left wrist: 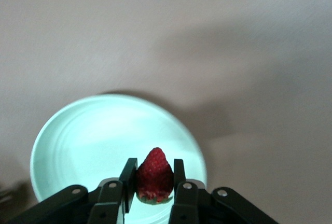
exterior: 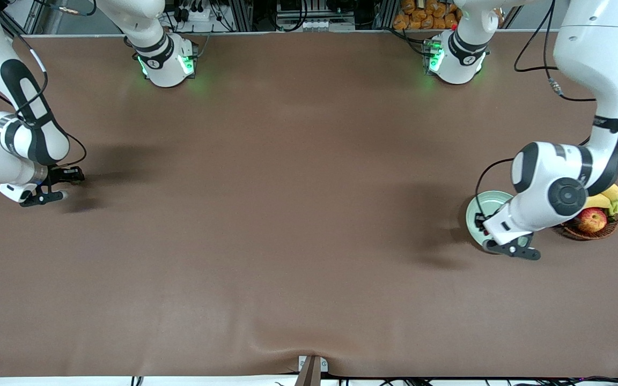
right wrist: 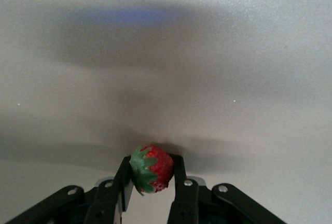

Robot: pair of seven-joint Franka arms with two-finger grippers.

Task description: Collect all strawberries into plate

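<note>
My left gripper point(left wrist: 154, 176) is shut on a red strawberry point(left wrist: 154, 172), tip pointing away and green cap toward the wrist. It hangs over the pale mint-green plate point(left wrist: 88, 136). In the front view the left gripper point(exterior: 482, 222) is over the plate point(exterior: 475, 210) at the left arm's end of the table. At the right arm's end, my right gripper point(right wrist: 152, 175) is shut on a second strawberry point(right wrist: 155, 168) with a green leafy cap, low over the brown table. The right gripper point(exterior: 70, 175) hides that berry in the front view.
A brown wicker basket point(exterior: 588, 231) stands beside the plate, toward the left arm's end. It holds a red-yellow apple point(exterior: 592, 219) and a banana point(exterior: 607, 198). The left arm's wrist partly covers both basket and plate. A brown cloth point(exterior: 287, 214) covers the table.
</note>
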